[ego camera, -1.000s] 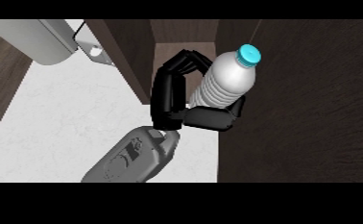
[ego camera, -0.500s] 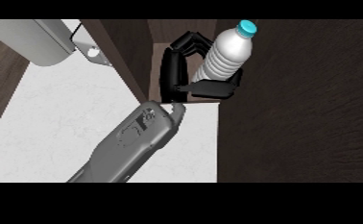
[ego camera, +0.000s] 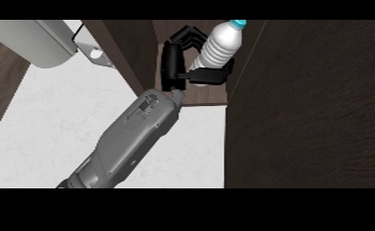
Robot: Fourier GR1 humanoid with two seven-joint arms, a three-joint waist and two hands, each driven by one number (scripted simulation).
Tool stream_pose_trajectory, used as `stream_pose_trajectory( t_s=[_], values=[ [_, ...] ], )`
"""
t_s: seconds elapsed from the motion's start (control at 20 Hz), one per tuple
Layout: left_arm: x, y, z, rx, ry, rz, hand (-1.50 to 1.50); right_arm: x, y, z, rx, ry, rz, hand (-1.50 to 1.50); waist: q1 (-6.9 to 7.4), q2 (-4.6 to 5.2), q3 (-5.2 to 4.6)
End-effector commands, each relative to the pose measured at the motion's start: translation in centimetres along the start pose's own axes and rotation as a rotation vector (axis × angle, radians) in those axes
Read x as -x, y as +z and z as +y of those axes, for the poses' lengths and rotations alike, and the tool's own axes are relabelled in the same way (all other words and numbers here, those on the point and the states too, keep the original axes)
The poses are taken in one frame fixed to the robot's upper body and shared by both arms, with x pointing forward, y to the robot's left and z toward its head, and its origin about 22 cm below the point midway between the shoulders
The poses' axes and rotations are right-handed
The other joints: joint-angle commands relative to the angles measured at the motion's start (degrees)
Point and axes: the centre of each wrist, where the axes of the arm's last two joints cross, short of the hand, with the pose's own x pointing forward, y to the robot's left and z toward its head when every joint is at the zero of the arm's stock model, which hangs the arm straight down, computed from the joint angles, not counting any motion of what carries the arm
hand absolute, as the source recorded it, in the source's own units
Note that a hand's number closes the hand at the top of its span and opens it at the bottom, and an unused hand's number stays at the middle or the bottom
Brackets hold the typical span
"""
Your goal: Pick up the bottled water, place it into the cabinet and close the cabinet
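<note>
The bottled water [ego camera: 219, 46] is a clear ribbed bottle with a light blue cap. It stands about upright inside the open dark wooden cabinet [ego camera: 128, 46], over the cabinet's floor [ego camera: 209, 96]. My left hand [ego camera: 173, 61] is shut on it from the left. The fingers curl round its far side and the thumb [ego camera: 209, 76] crosses its near side low down. The grey forearm runs in from the lower left. I cannot tell whether the bottle's base touches the floor. My right hand shows nowhere.
A tall dark wooden panel [ego camera: 307, 106] stands close to the right of the bottle. The white counter [ego camera: 66, 121] spreads out at the left. A pale grey rounded object [ego camera: 40, 44] with a small bracket sits at the upper left.
My left hand has carried the bottle up the view, deeper into the cabinet, and more of the forearm has stretched out behind it.
</note>
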Motion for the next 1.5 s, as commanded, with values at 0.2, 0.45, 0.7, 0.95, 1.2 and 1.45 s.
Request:
stream_pose_trajectory(
  t_s=[0.2,0.45,0.7,0.95,1.2,1.45],
  values=[
    [1.1,-2.2,0.7,-0.075,0.001,0.016,1.5,-2.3,-1.5,1.6,0.006,-0.057,-0.074,-1.5,-0.56,0.22,-0.03],
    [2.3,-3.7,1.5,-0.084,-0.082,-0.036,1.5,-1.6,-1.7,0.4,-0.016,-0.062,-0.085,-1.5,-1.01,0.53,-0.02],
    [2.0,-5.4,1.2,-0.047,-0.238,-0.014,-1.5,-0.5,-1.6,-0.2,-0.026,-0.076,-0.089,-1.5,-1.16,0.54,0.04],
    [2.9,-5.7,2.1,-0.041,-0.292,-0.009,-1.5,-1.3,-1.1,-0.6,-0.037,-0.067,-0.083,-1.5,-1.61,0.56,0.01],
    [2.3,-7.0,3.1,-0.072,-0.302,0.014,-1.5,-1.1,-1.0,-0.1,-0.047,-0.051,-0.081,-1.5,-1.83,0.61,0.0],
    [0.7,-7.8,2.0,-0.002,-0.208,-0.039,-1.5,-1.4,-2.1,-0.2,-0.024,-0.04,-0.089,-1.5,-0.48,0.48,-0.03]
  ],
)
